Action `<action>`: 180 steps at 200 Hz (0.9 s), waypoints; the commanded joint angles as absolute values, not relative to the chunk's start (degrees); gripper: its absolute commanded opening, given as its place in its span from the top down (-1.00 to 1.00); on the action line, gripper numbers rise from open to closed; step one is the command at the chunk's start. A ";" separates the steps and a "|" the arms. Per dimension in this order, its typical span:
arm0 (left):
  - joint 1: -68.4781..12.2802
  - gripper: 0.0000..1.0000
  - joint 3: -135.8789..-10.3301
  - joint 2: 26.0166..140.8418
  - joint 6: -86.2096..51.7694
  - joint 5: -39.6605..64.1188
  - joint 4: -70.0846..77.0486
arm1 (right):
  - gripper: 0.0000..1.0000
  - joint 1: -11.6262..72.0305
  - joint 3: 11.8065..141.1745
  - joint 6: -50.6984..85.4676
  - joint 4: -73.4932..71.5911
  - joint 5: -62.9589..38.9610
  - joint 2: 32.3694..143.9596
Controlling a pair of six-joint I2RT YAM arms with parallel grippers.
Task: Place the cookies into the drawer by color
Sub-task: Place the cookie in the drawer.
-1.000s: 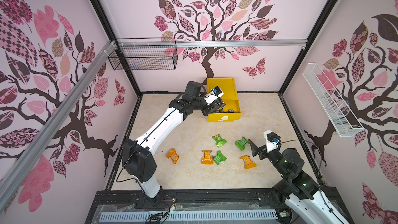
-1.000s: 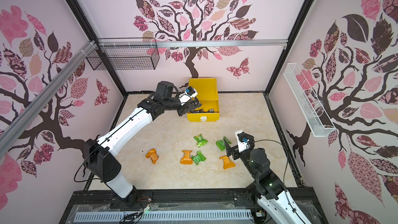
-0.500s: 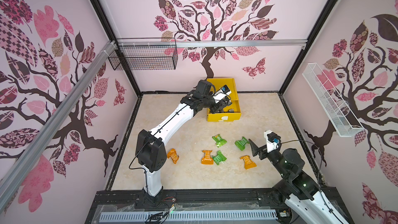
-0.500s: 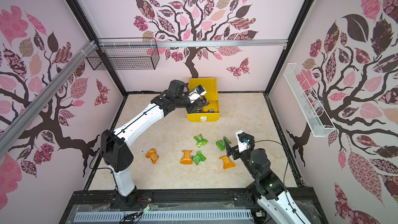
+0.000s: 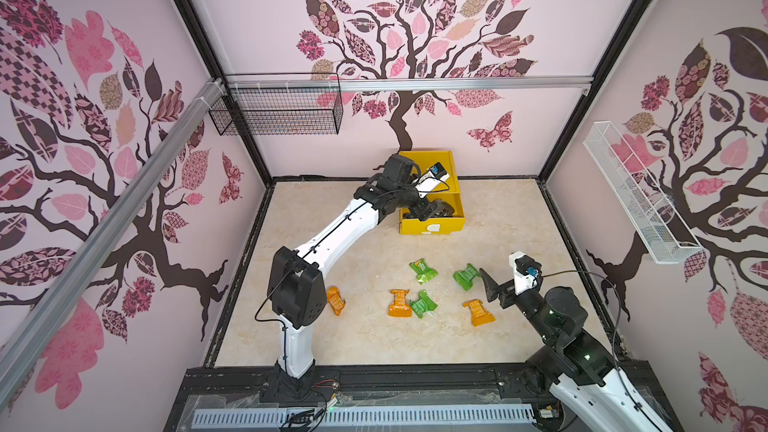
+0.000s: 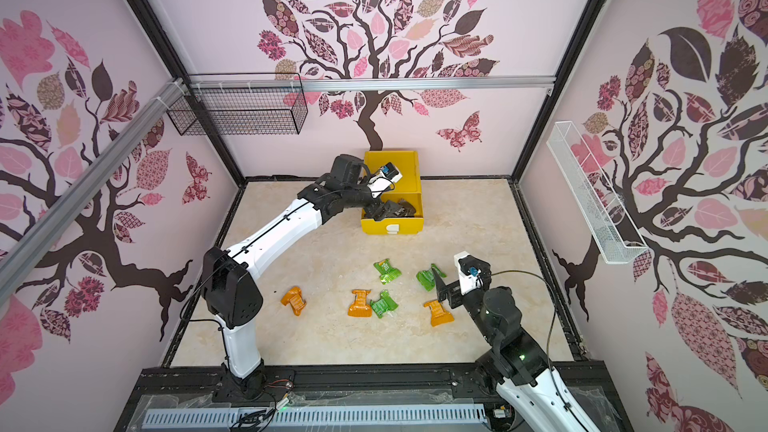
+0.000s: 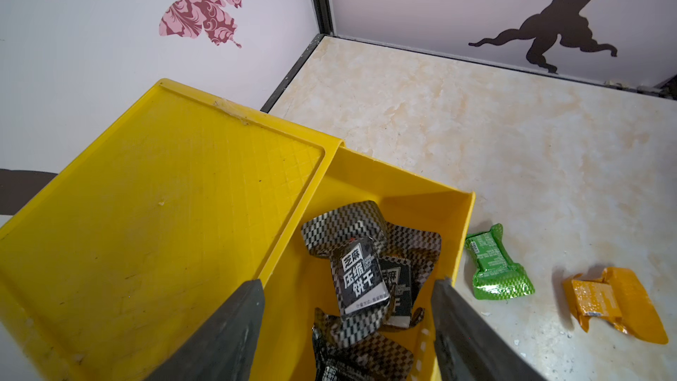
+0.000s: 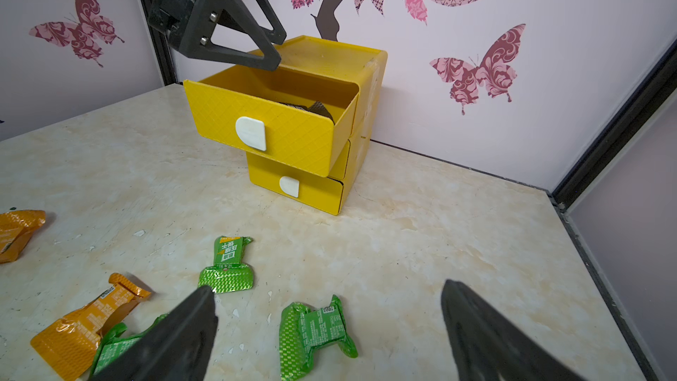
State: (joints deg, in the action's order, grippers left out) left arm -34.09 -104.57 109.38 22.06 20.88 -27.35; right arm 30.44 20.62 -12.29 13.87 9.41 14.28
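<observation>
The yellow drawer cabinet stands at the back wall, its top drawer pulled out. Black cookies lie piled inside it. My left gripper hovers over that open drawer, open, with nothing between its fingers. Three green cookies and three orange ones lie on the floor. My right gripper hangs open well above one green cookie, apart from it.
The second drawer is shut. A black wire basket hangs on the back wall at the left, and a white wire basket on the right wall. Dark frame edges border the marble floor.
My left arm has reached further right over the open top drawer and its jaws have parted. The right arm has not moved.
</observation>
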 commanded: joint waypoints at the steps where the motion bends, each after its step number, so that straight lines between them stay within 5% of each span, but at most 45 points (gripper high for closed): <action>1: -34.32 -0.64 -105.40 106.56 18.64 19.20 -25.32 | -0.99 30.24 20.87 -12.44 13.10 9.14 13.53; 55: -33.22 -0.86 -105.26 104.16 12.86 12.18 -25.06 | -0.99 30.26 21.46 -11.89 13.55 9.10 14.86; 180: -24.36 -0.79 -114.24 111.39 -5.78 11.78 -35.66 | -0.96 30.32 38.81 -4.58 17.05 6.06 36.35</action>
